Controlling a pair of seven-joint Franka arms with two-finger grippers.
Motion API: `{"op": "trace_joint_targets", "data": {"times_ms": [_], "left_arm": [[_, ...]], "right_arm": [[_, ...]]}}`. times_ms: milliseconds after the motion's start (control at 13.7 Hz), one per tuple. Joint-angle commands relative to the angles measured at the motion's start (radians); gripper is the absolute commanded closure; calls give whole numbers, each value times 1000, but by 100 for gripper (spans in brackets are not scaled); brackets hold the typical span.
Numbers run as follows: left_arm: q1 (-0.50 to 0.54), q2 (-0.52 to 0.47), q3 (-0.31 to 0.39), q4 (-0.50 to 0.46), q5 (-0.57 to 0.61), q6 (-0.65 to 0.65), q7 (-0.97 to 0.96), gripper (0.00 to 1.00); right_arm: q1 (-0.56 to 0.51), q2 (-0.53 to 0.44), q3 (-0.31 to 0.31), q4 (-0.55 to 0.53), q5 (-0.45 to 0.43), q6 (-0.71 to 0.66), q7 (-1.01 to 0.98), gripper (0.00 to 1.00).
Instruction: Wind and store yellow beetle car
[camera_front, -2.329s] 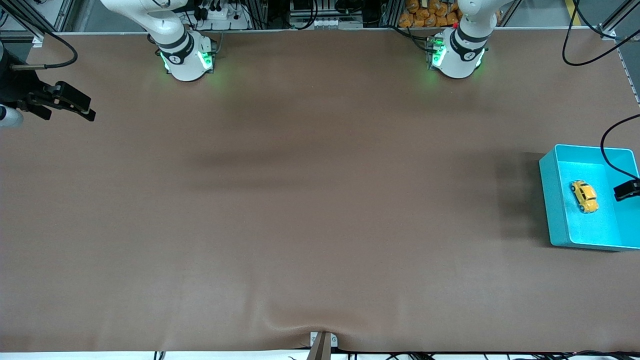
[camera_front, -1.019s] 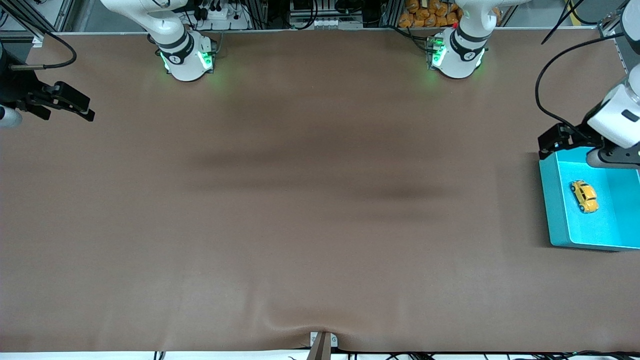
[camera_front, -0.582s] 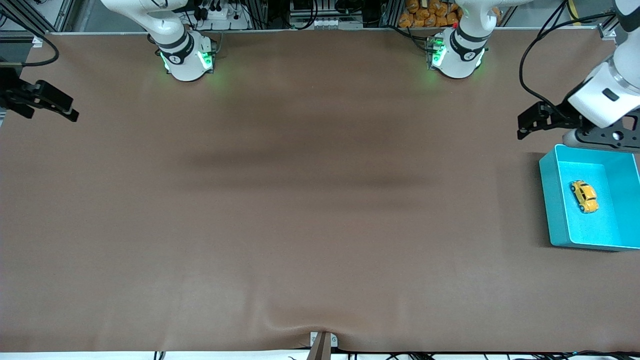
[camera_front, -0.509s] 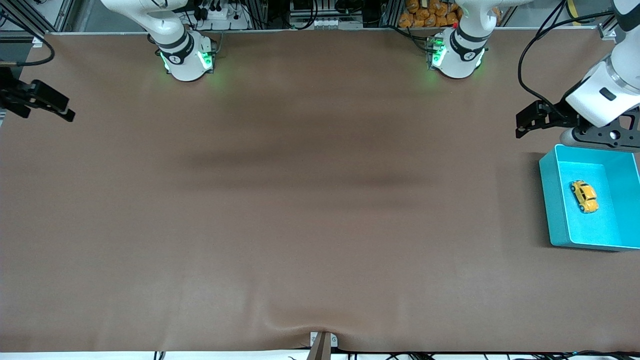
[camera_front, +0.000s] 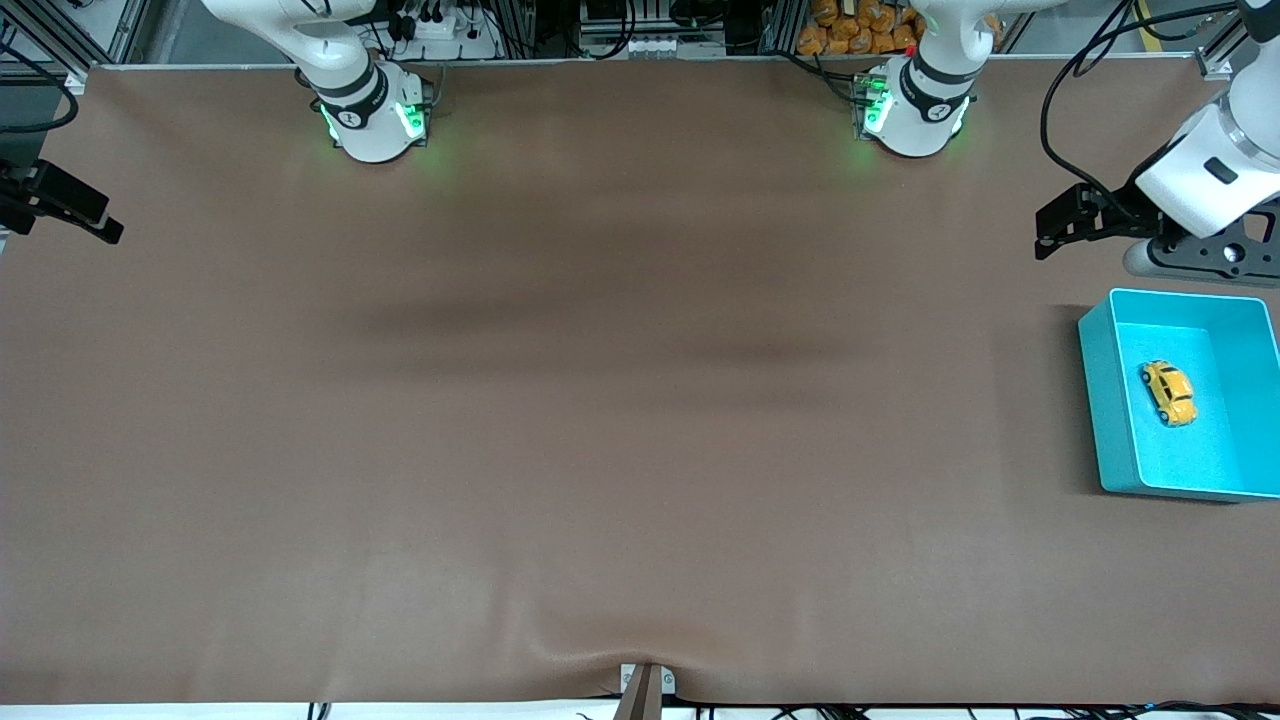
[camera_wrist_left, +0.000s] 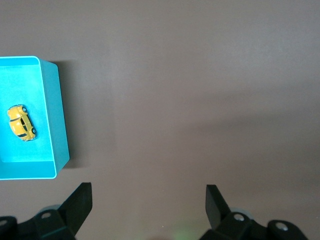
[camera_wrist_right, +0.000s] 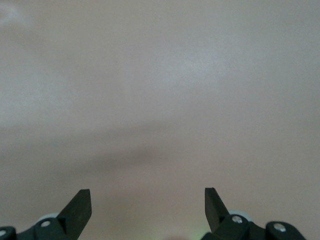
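Lying in the turquoise bin (camera_front: 1100, 420) at the left arm's table end, yellow beetle car (camera_front: 1169, 392), no readable writing, left gripper (camera_wrist_left: 148, 200) spread over bare table beside the bin, right gripper (camera_wrist_right: 147, 200) spread, empty.

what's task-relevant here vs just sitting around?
Job:
- yellow beetle car, inside the turquoise bin at the left arm's end of the table
- left gripper, open, over bare table beside the bin
- right gripper, open, waiting at the right arm's end

Not the job:
- brown table mat
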Motion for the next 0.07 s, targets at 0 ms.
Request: {"op": "trace_joint_targets", "data": {"times_ms": [0], "left_arm": [[1,-21,3,-4,-1,-24,2,0]], "right_arm": [[-17,-7,9,-1,7,-6,-11,0]]}}
